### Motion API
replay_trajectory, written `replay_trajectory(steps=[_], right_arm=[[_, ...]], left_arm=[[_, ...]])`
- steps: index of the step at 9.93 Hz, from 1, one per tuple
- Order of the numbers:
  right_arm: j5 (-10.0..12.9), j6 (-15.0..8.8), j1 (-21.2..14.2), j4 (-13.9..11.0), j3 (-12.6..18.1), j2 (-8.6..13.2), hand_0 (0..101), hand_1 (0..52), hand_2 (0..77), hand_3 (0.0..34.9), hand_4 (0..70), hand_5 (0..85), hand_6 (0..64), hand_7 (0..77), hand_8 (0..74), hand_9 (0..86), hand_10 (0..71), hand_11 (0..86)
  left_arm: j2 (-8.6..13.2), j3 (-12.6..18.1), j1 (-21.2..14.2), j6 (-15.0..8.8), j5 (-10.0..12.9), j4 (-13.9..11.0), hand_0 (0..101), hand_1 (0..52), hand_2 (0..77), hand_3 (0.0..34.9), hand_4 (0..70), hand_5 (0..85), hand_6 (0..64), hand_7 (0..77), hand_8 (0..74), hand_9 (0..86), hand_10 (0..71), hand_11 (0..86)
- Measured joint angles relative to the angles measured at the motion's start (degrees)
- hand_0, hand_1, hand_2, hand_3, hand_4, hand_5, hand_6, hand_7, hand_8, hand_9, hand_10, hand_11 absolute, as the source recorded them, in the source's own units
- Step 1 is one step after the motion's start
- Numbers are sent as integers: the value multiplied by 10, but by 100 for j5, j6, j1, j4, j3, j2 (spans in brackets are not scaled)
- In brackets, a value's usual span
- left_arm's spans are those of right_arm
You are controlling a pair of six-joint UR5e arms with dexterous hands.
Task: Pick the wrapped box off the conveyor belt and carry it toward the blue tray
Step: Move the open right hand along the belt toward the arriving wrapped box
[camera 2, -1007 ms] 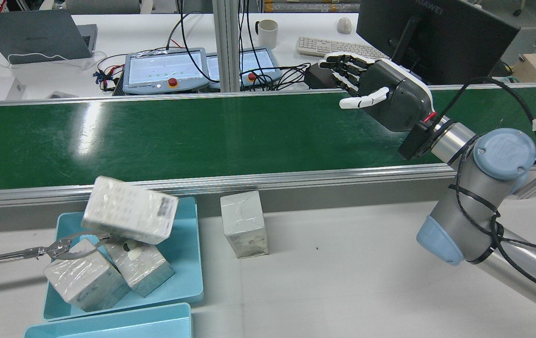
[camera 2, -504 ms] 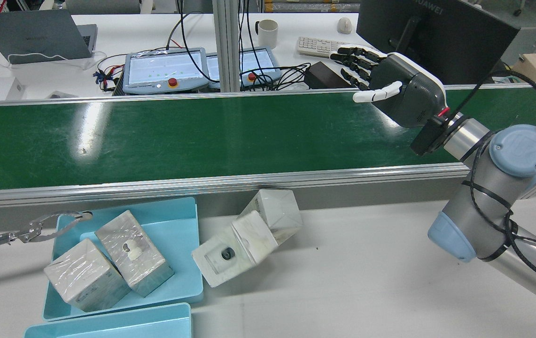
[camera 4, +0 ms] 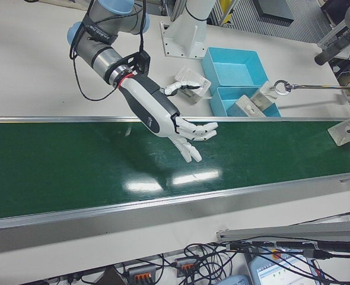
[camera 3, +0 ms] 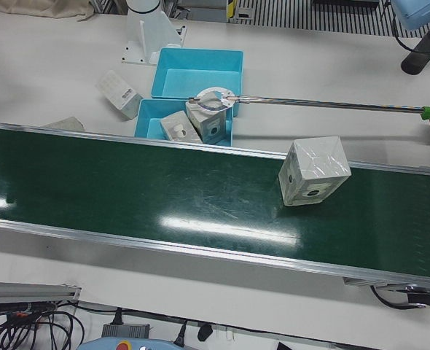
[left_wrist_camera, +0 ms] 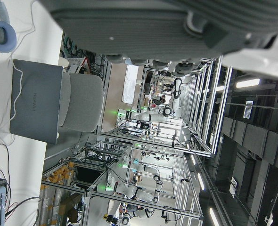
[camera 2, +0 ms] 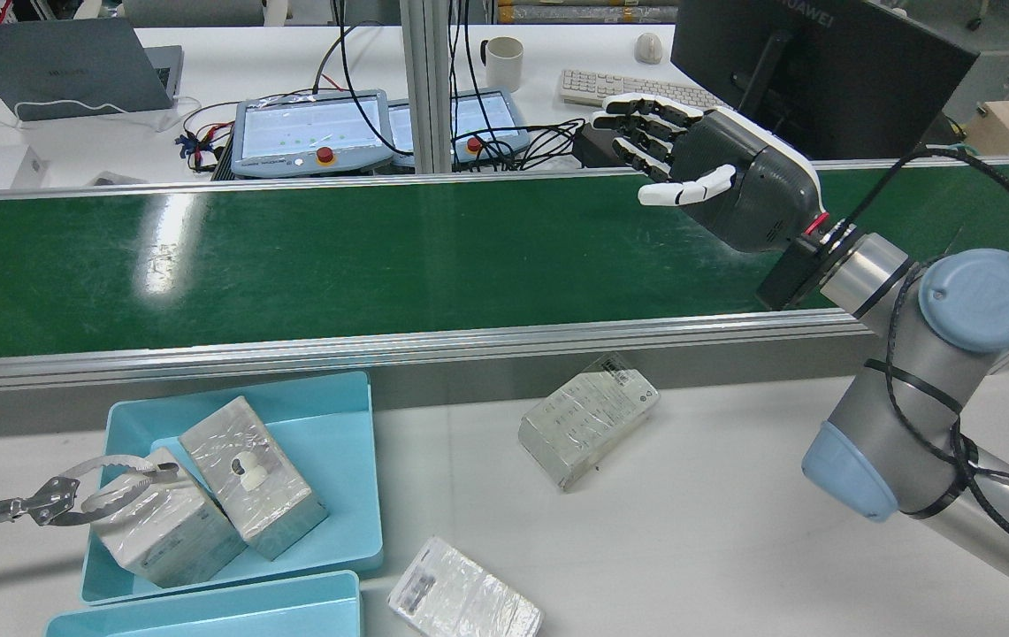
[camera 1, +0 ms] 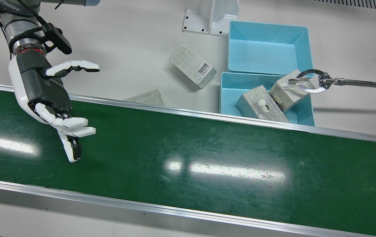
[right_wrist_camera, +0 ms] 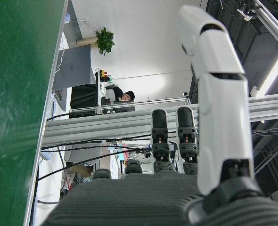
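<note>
Belt: green conveyor belt [camera 1: 207, 158] runs across the station, shiny glare patches on it, white table behind.
Wrapped box: sitting on the belt at the far end on the robot's left side [camera 3: 314, 171], tilted a bit. Front view only catches a cut-off corner of it at the edge.
Right hand: hovering over the belt [camera 1: 47, 98], fingers spread wide, holding nothing, well apart from the box.
Left hand: only its own camera shows a dark blurry bit of it [left_wrist_camera: 176, 28], can't tell whether it's spread or closed.
Blue tray: next to the belt [camera 2: 354, 495] with two wrapped boxes already in it; a second tray [camera 1: 267, 46] sits beside it.
Grabber tool: long reacher [camera 3: 331, 104] with its claw around one box in the tray. Whoever holds it is mostly cut off.
Loose stuff: two flat wrapped packs lying on the table [camera 2: 588, 416] [camera 2: 464, 602], one partly out of frame.
</note>
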Motion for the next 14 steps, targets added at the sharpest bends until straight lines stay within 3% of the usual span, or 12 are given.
replay_trajectory(steps=[1,2,4,7,10,11,14], right_arm=[[17,-51,-28,-2,41,2,502,185,213,91,142,251,76,245,0,49,0,16],[31,-73,-40,-4,62,13,500,180,235,95,191,267,82,267,16,60,0,16],[53,-91,-61,-19,74,42,500,180,235,109,191,267,87,267,16,60,0,16],[61,-88,-23,-232,253,61,499,180,256,109,224,284,98,300,11,76,0,16],[8,-95,69,-421,364,-19,499,191,256,109,224,284,98,295,11,76,0,16],[3,-82,70,-433,358,-70,499,191,245,97,191,262,82,245,11,44,0,16],[-15,-3,75,-433,377,-182,499,213,251,90,164,273,65,224,0,44,0,16]], left_arm=[[0,0,0,0,0,0,0,0,11,0,0,5,0,5,5,0,5,0],[0,0,0,0,0,0,0,0,5,0,0,11,0,5,5,0,5,5],[0,0,0,0,0,0,0,0,11,0,0,11,0,5,5,0,5,0],[0,0,0,0,0,0,0,0,5,0,0,11,0,5,5,0,5,0],[0,0,0,0,0,0,0,0,11,0,0,11,0,5,5,0,5,0],[0,0,0,0,0,0,0,0,11,0,0,11,0,5,5,0,5,0],[0,0,0,0,0,0,0,0,11,0,0,11,0,5,5,0,5,0]])
